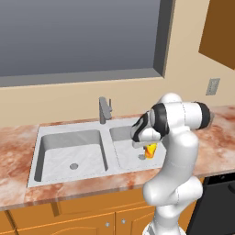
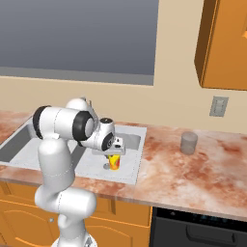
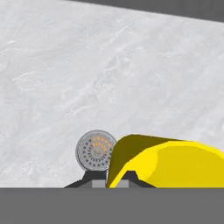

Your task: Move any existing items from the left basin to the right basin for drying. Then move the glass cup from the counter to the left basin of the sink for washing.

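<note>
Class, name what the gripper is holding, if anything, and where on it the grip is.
The gripper is shut on the yellow cup, gripping it at its rim, above the right basin.

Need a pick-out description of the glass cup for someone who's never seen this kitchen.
Start at the steel double sink set in the marbled counter, then follow the counter to the right, toward the wall switch plate. The glass cup stands there upright and alone. It is plain see-through grey, unlike the yellow cup over the right basin.
</note>
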